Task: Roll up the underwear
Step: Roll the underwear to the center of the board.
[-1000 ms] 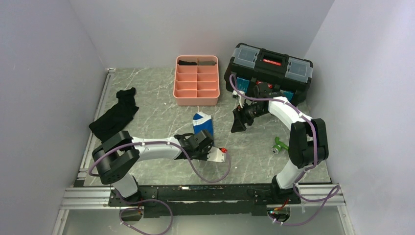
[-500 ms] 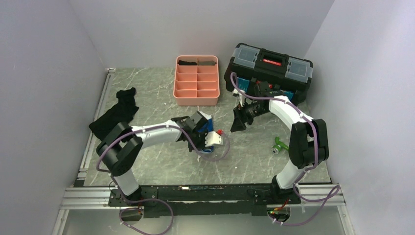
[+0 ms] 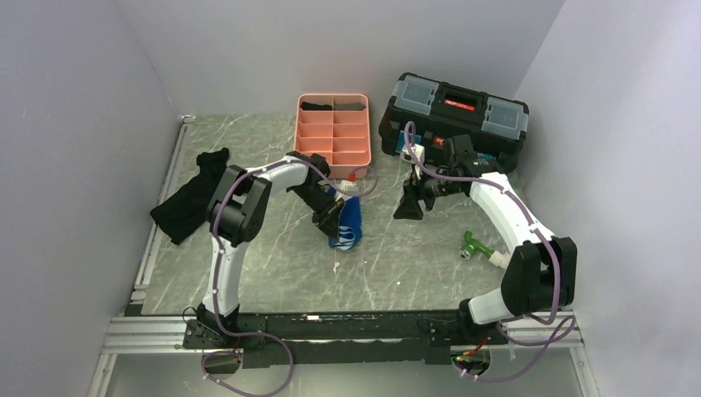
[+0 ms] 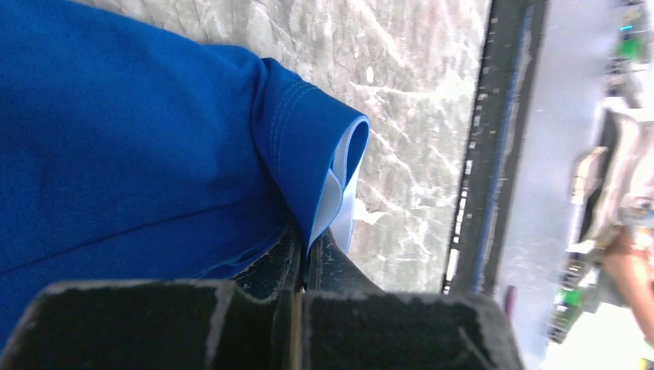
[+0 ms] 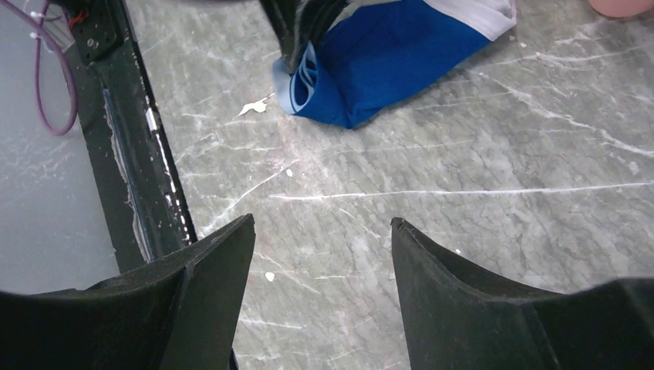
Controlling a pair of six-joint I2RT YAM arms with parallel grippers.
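The bright-blue underwear (image 3: 346, 223) lies on the marble table just in front of the pink tray (image 3: 332, 169). My left gripper (image 3: 331, 217) is shut on its edge; in the left wrist view the jaws pinch the folded blue and white hem (image 4: 328, 189). The underwear also shows in the right wrist view (image 5: 385, 58) with the left fingers at its near end. My right gripper (image 3: 411, 204) is open and empty, hovering over bare table to the right of the underwear; its fingers (image 5: 208, 277) stand wide apart.
A black toolbox (image 3: 455, 116) stands at the back right. A plain black garment (image 3: 197, 198) lies at the left. A green object (image 3: 474, 246) lies at the right. The pink tray holds dark rolls (image 3: 333, 105) in its back compartments. The table's front rail (image 3: 331, 327) runs along the near edge.
My left gripper has stayed closed on the underwear's edge and turned sharply, barely moving from its place. My right gripper has risen slightly.
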